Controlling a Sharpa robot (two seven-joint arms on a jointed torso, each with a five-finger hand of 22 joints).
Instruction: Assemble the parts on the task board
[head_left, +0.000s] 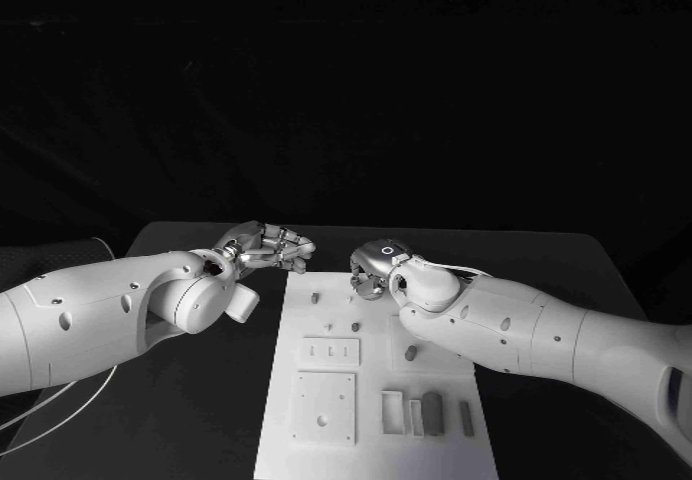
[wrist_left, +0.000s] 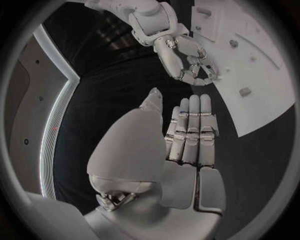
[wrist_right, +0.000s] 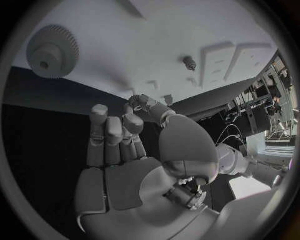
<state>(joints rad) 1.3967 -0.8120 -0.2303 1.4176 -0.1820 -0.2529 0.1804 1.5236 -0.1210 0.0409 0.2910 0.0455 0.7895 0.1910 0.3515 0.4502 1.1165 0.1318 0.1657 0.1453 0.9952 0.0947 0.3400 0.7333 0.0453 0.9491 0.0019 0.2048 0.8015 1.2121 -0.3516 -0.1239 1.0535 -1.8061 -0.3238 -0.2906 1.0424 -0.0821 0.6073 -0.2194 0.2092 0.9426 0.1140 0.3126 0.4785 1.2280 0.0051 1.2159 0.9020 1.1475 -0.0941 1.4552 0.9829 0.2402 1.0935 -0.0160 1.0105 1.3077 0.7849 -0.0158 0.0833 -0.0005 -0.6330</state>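
The white task board (head_left: 372, 440) lies lengthwise in the middle of the table. Small grey parts lie on it: a peg (head_left: 411, 352), another peg (head_left: 356, 326) and upright bars (head_left: 431, 412) near the front. My left hand (head_left: 271, 247) hovers off the board's far left corner; its fingers (wrist_left: 192, 130) are partly bent and side by side, holding nothing. My right hand (head_left: 378, 265) hangs over the board's far end, fingers (wrist_left: 190, 65) bent round a small part. In the right wrist view a grey gear (wrist_right: 53, 51) sits on the board (wrist_right: 125, 30) beyond that hand (wrist_right: 119, 145), with a peg (wrist_right: 189, 62) further along.
Raised white blocks with slots (head_left: 330, 351) and a square plate (head_left: 325, 405) take up the board's left half. Black table (head_left: 202, 400) runs along both sides of the board. Cables (head_left: 43, 410) trail at the left under my left arm.
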